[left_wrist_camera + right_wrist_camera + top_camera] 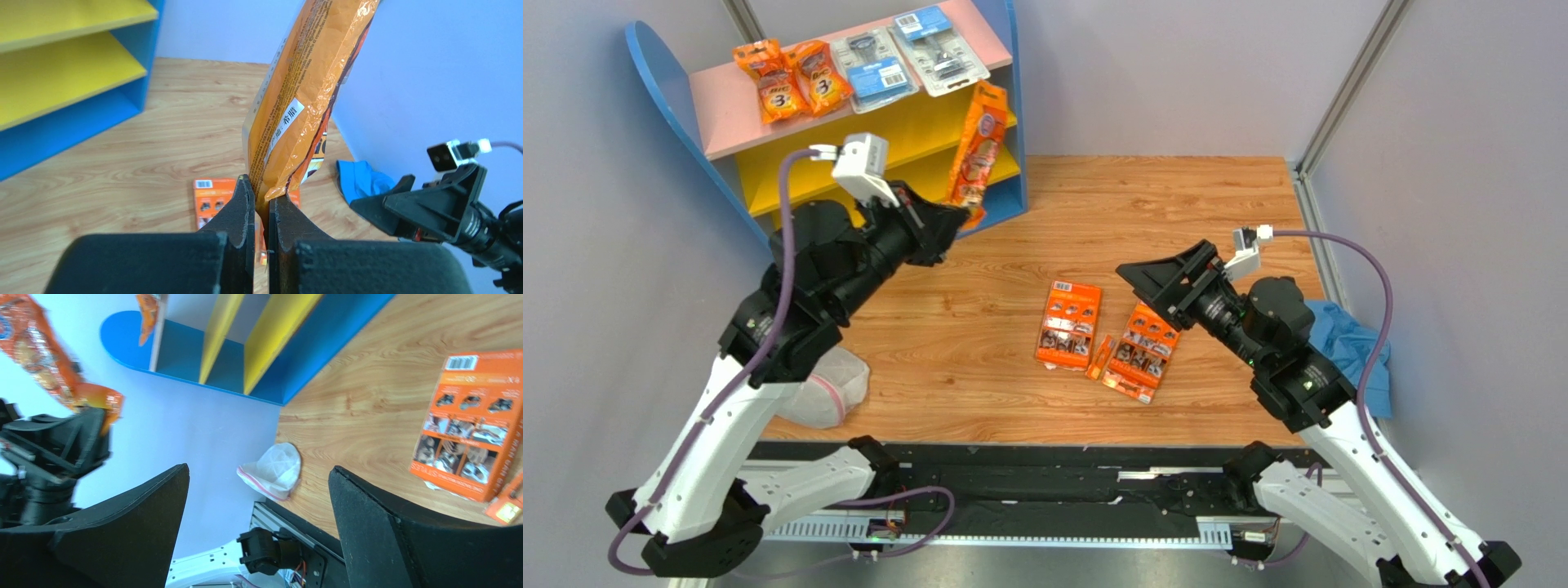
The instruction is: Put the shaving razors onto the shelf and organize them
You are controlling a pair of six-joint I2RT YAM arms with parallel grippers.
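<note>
**Ana:** How far along is it?

**Ben:** I'd say past halfway. Four packs lie on the pink top board [725, 123] of the shelf [1008, 74]: two small orange bags [768, 81] and two clear blister packs [873, 67]. Both yellow boards look bare.

**Ana:** And the left claw [261, 202]?

**Ben:** Clenched on the bottom edge of a long orange razor bag [307, 92], which rises straight up from its tips. The shelf sits just ahead and to its left.

**Ana:** The right claw [258, 496]?

**Ben:** Jaws spread wide, grasping nothing. Two orange cards [1070, 325] lie flat on the wooden table [952, 331] just under and ahead of it, apart from the fingers. So I count three packs left to shelve.

**Ana:** How would they handle?

**Ben:** The bag is glossy, crinkled film, floppy and narrow. The cards are stiff, flat rectangles with printed razors and a barcode. The blisters are moulded clear plastic on blue-grey backing. The shelf boards look smooth and painted.
</note>
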